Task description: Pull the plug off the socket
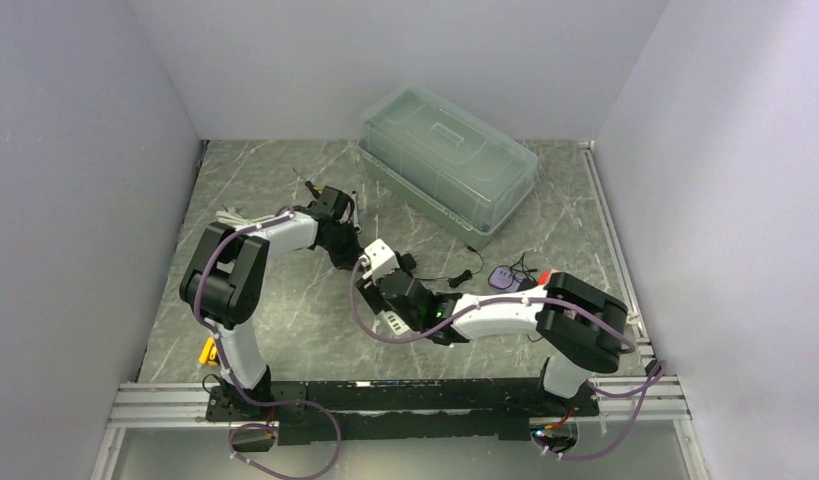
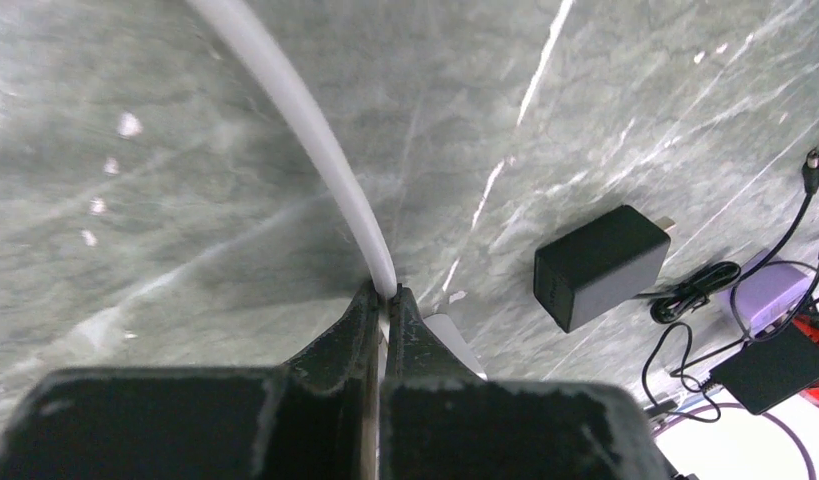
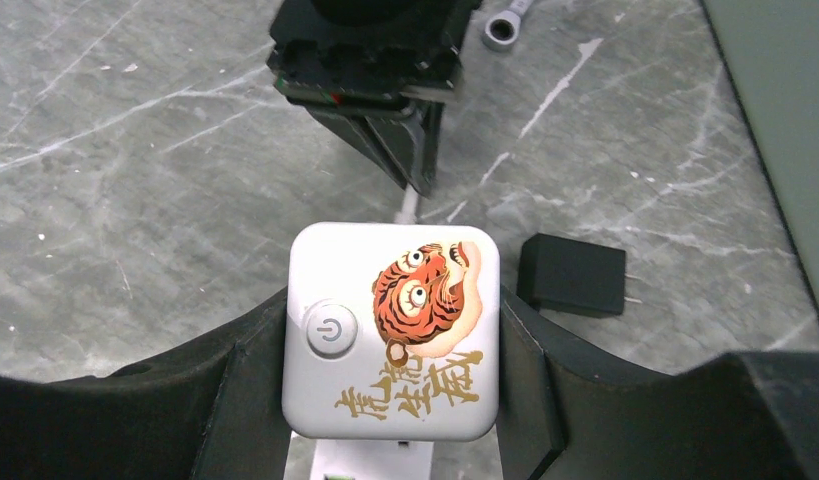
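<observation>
1. At the middle of the table (image 1: 295, 335), your right gripper (image 3: 391, 335) is clamped on the white socket (image 3: 385, 262). One finger presses each side of the cube. Its tiger picture and power button face the wrist camera.
2. Just beyond the socket, your left gripper (image 2: 387, 300) has its fingers pressed together on a thin white cord (image 2: 315, 130). In the right wrist view that cord meets the far edge of the socket.
3. The black plug (image 3: 572, 275) lies flat on the table just beside the socket, on its right in the right wrist view. It is not touching the socket, and its bare prongs point away from it.
4. A coiled black cable (image 2: 695, 290) lies beside the plug, with a purple item (image 1: 502, 277) close by.
5. A clear lidded box (image 1: 447, 165) sits at the back of the table.
</observation>
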Controlling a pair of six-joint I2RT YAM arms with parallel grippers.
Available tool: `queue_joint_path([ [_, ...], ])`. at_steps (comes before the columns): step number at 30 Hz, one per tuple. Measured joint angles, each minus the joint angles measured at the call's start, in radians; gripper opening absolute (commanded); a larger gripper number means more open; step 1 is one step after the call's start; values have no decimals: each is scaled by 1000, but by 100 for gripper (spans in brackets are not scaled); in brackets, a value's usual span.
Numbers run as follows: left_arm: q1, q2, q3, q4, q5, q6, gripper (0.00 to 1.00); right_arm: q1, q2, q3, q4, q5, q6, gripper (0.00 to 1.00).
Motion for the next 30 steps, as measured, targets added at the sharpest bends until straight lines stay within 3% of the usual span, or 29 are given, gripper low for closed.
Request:
queue_joint_path([
  [5, 43, -1, 0, 0, -6, 0, 0, -43, -82, -38, 0, 24, 8, 0],
  [13, 111, -12, 0, -2, -22, 10, 0, -282, -126, -42, -56, 3, 115, 0],
  [19, 218, -43, 0, -6, -45, 25, 0, -313, -72, -21, -132, -5, 151, 1],
  [23, 276, -61, 5, -9, -74, 34, 0, -322, -20, 11, -181, -5, 168, 13],
  [30, 360, -61, 12, -9, -98, 53, 1, -345, 19, 43, -219, -5, 180, 49],
])
